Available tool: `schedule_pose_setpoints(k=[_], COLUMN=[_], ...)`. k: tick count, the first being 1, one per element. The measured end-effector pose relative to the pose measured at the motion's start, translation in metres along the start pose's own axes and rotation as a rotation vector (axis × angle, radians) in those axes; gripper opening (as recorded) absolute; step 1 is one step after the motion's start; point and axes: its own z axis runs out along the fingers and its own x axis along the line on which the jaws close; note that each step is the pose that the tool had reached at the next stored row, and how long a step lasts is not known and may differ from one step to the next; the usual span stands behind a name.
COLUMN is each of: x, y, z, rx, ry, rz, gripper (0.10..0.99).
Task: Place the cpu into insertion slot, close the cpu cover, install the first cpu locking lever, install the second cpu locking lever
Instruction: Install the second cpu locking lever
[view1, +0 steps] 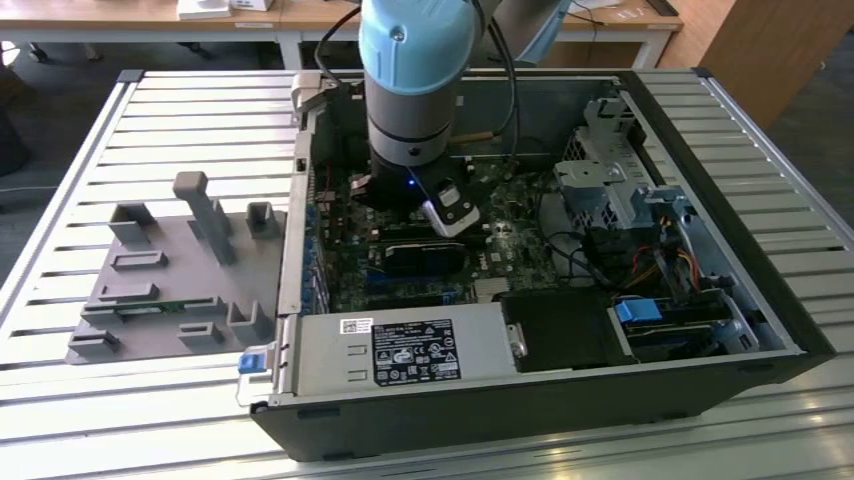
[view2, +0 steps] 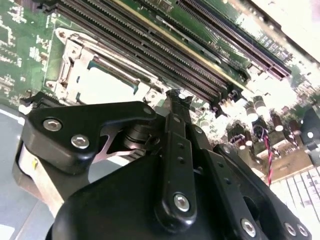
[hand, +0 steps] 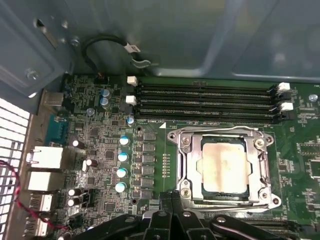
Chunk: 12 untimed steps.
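In the first wrist view the cpu (hand: 223, 167), a dull silver square, lies in the insertion slot (hand: 186, 192) on the green board. The cpu cover (hand: 189, 162), a silvery frame with a window, lies flat around it. Whether the thin locking levers along the frame are latched, I cannot tell. My gripper (hand: 172, 199) is shut with nothing between its fingers, just off the socket's near edge. In the second wrist view the gripper (view2: 176, 97) tips point beside the cpu (view2: 102, 86). In the exterior view the gripper (view1: 451, 215) hangs low inside the open computer case.
Long black memory slots (hand: 205, 102) run beside the socket, and blue-topped capacitors (hand: 121, 172) stand on its other side. The case holds a power supply (view1: 400, 350) and a drive cage (view1: 601, 180). A grey fixture plate (view1: 174, 290) lies at the exterior view's left.
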Motion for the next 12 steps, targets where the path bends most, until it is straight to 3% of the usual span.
schedule_pose_setpoints(k=[12], x=[-0.0002], y=[0.0025], z=[-0.0083], rx=[-0.001], ry=[-0.0002], rz=[0.000], gripper=[0.106])
